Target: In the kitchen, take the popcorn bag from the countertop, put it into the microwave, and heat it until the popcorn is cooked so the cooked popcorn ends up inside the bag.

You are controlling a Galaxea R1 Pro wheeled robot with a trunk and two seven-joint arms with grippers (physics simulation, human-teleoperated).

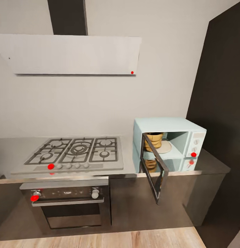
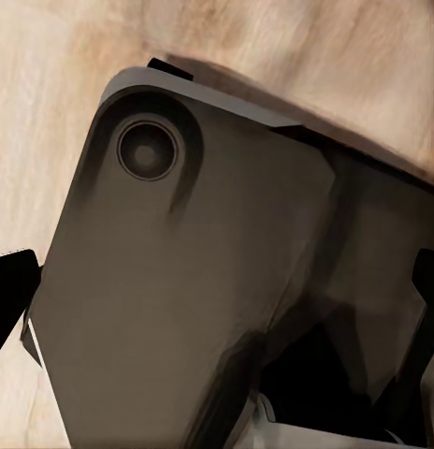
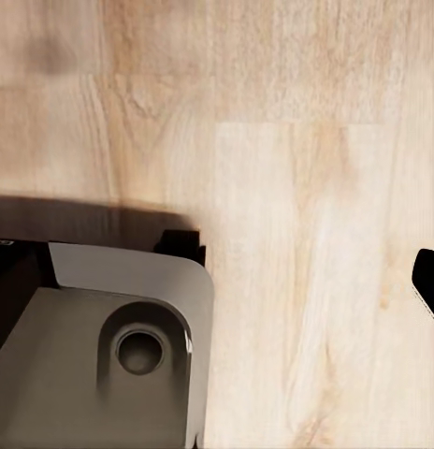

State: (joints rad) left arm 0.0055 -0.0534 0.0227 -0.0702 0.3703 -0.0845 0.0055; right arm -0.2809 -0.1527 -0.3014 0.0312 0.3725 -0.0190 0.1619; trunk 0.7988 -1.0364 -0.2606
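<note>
The pale mint-blue microwave (image 1: 168, 124) stands at the right end of the grey countertop (image 1: 216, 166). Its dark glass door (image 1: 155, 169) is swung wide open toward me. Inside, on the round turntable, sits the tan popcorn bag (image 1: 153, 140), upright; the popcorn itself is too small to make out. My left gripper (image 2: 217, 299) hangs open over my own grey base, black fingertips (image 2: 9, 301) far apart with nothing between them. My right gripper (image 3: 217, 281) is open too, over the wood floor, one fingertip (image 3: 428, 281) at the picture's edge.
A grey gas hob (image 1: 77, 151) with black grates lies left of the microwave, a steel oven (image 1: 68, 203) below it and a white hood (image 1: 71, 53) above. A dark tall cabinet (image 1: 220, 86) bounds the right side. Wood floor (image 1: 99, 241) runs along the cabinets.
</note>
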